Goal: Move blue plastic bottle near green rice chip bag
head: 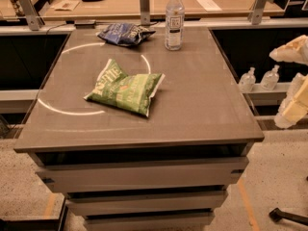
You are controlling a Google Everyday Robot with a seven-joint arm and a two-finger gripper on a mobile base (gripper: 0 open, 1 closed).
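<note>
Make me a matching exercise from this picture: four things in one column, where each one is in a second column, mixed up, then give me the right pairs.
Things:
1. blue plastic bottle
2. green rice chip bag
3. dark blue chip bag
4. gripper

Places:
A. off the table, at the right edge of the view
B. lying flat mid-table
C. standing upright near the far edge
D. lying at the far side, left of the bottle

Pairs: 1-C, 2-B, 3-D, 4-A.
</note>
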